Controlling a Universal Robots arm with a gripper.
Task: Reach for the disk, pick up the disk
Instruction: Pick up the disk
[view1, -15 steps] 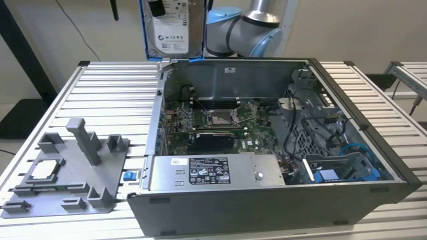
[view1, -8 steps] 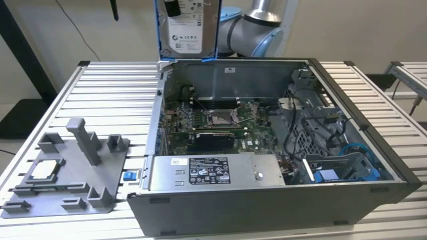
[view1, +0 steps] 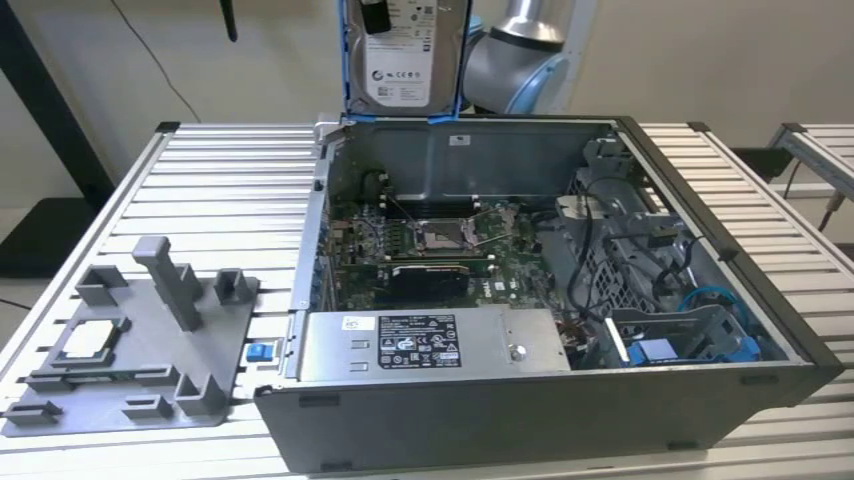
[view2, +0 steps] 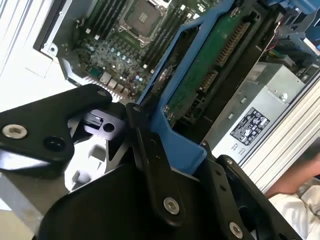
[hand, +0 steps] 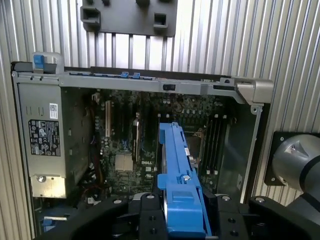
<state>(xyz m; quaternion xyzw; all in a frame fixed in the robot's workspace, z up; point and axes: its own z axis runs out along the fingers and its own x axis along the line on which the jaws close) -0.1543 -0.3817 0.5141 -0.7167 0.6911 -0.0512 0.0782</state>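
Matte black gripper (hand: 182, 202) built of flat angular links and rounded plates, pinned with small silver screws (view2: 171, 205), plus smooth rounded silver-grey arm joint (hand: 296, 159) set in a black collar.

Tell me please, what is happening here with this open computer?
The robot arm's gripper has its fingers shut on the disk, a silver-grey drive in a blue caddy. It holds the disk upright over the far rim of the open computer case, which sits on the slatted table. A grey fixture plate lies beside the case, at the exterior view's left.
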